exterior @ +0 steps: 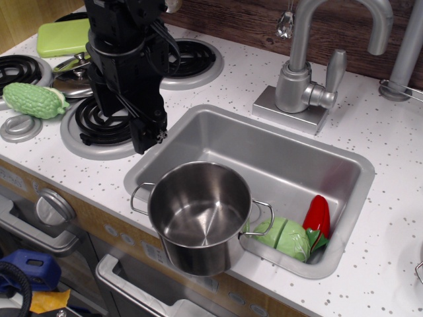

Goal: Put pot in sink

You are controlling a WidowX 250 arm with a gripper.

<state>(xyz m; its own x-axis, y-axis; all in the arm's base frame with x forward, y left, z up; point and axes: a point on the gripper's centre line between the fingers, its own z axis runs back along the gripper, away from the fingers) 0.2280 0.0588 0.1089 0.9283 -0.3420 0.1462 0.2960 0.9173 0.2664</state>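
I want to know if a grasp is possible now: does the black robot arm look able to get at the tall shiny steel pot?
Probably yes. The gripper hangs just up-left of the tall shiny steel pot, apart from it. Nothing lies between them, and the open rim faces up; whether its jaws are open is unclear.

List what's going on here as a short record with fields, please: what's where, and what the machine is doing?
pot: upright, empty, at the sink's front-left corner, over its rim
sink: steel basin in white speckled counter
in sink: green vegetable and red pepper, front-right corner
gripper: above the counter left of the sink, holding nothing; open or shut unclear
faucet: behind the sink
stove: lid, green bumpy vegetable
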